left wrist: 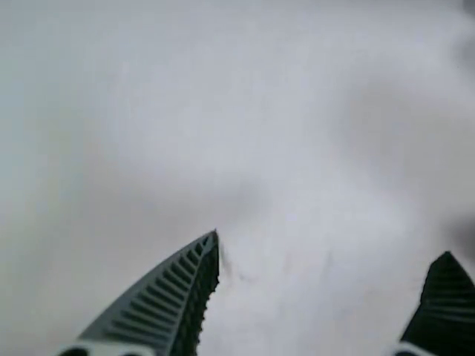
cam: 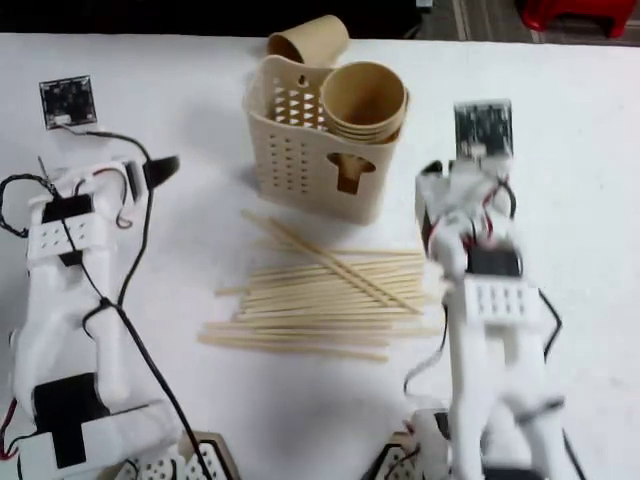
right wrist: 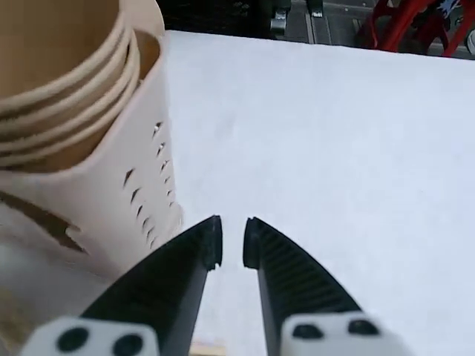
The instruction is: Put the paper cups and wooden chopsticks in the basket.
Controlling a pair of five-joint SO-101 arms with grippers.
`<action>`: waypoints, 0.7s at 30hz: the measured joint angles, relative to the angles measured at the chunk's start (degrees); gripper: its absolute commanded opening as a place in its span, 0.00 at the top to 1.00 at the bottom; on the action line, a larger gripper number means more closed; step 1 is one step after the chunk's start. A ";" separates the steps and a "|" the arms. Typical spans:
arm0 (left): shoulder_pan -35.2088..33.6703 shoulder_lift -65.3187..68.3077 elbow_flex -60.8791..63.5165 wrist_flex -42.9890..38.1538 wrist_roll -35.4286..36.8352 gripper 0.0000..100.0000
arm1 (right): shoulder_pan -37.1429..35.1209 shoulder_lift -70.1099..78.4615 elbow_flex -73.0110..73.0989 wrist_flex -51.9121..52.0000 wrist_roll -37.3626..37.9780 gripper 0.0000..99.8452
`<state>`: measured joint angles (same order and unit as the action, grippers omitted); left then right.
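A cream slotted basket [cam: 300,150] stands at the middle back of the table with a stack of brown paper cups [cam: 362,98] inside it. One more paper cup [cam: 308,40] lies on its side behind the basket. A pile of wooden chopsticks [cam: 320,295] lies flat in front of the basket. My right gripper [right wrist: 231,222] hovers just right of the basket [right wrist: 148,185] and the cups [right wrist: 67,74]; its fingers are nearly together and hold nothing. My left gripper [left wrist: 330,245] is open over bare table at the far left [cam: 165,168].
Two small dark circuit boards are mounted on the arms, one at the back left [cam: 68,100] and one at the back right [cam: 483,125]. Black cables [cam: 140,340] trail over the left arm. A red object [cam: 580,15] sits beyond the table's far edge.
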<state>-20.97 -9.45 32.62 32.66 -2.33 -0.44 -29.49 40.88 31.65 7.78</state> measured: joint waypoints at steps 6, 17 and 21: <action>-1.76 0.00 0.00 3.34 0.00 0.60 | 0.00 23.12 -18.11 -0.09 0.00 0.99; -7.82 0.00 0.00 9.32 2.90 0.60 | 0.00 53.98 -46.15 -0.09 -6.24 0.98; -8.79 0.00 0.00 11.52 4.57 0.60 | -2.46 58.64 -51.60 2.11 -6.42 0.98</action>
<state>-29.76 -9.45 32.62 44.18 2.24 -2.90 29.14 -10.73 33.76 1.36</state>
